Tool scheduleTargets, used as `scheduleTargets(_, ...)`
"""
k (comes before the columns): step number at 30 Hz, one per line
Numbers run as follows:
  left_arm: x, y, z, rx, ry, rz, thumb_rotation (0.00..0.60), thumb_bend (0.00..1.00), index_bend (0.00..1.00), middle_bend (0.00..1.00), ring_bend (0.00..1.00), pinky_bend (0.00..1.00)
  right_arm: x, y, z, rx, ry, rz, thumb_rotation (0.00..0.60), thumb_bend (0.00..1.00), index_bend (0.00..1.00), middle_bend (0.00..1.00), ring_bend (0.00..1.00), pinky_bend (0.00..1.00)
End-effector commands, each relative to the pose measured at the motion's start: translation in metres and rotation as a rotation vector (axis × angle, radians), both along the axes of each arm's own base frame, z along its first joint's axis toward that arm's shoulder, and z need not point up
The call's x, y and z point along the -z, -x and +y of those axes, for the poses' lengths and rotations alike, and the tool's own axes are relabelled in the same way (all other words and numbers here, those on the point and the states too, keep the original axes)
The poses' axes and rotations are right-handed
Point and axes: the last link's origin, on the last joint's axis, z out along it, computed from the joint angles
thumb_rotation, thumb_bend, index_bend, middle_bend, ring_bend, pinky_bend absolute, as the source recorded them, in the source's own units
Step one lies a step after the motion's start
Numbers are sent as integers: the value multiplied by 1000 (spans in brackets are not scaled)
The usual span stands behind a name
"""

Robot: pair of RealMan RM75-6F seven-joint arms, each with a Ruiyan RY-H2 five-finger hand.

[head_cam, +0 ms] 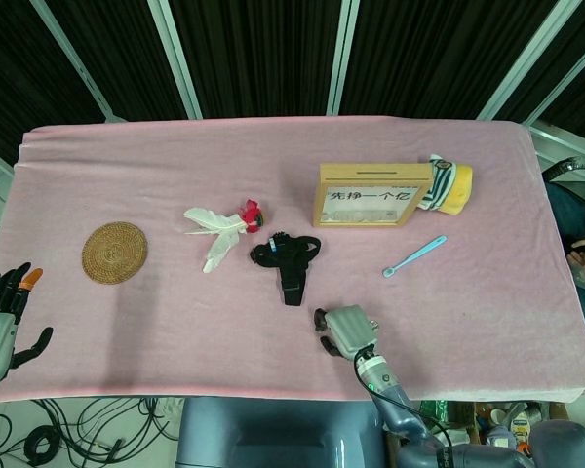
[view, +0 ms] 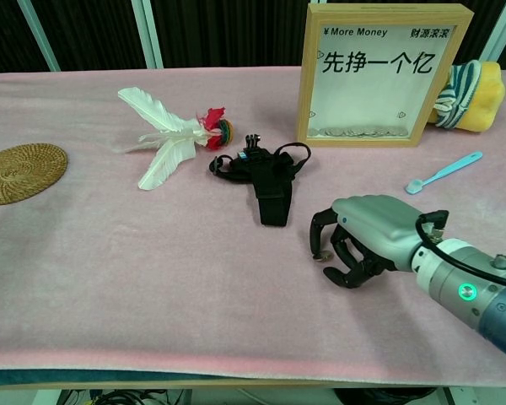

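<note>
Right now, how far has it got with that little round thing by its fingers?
Early on. The right hand is curled palm-down over a small coin on the pink cloth, fingertips at it; whether it is gripped or lifted, I cannot tell. The left hand is open at the table's edge. The coin box stands apart behind.

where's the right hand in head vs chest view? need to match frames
Head view: the right hand sits low, a little right of centre, near the front edge of the pink cloth, below the black strap mount.
Chest view: the right hand is lower right, fingers curled down onto the cloth, right of the black strap mount.
Shared landmark: the wooden framed sign, beyond the hand in both.
</note>
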Motion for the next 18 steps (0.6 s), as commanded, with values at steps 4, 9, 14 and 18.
scheduleTargets(4,0,0,0,-1,0,-1,600,326,51,0,0,6,2,-1,-2,2,1,-6,600,364,479,761,848,924)
scheduleTargets(9,0,0,0,-1,-1,-1,600,326,51,0,0,6,3,-2,-3,4,-2,-10,600,365,490,761,848,924)
scheduleTargets(14,0,0,0,-2,0,-1,600,326,51,0,0,6,4,-2,-3,5,-3,-13,600,366,517,764,850,925)
scheduleTargets(18,0,0,0,-3,0,-1,600,326,51,0,0,6,3,-4,-4,8,3,-27,600,366,523,766,852,925)
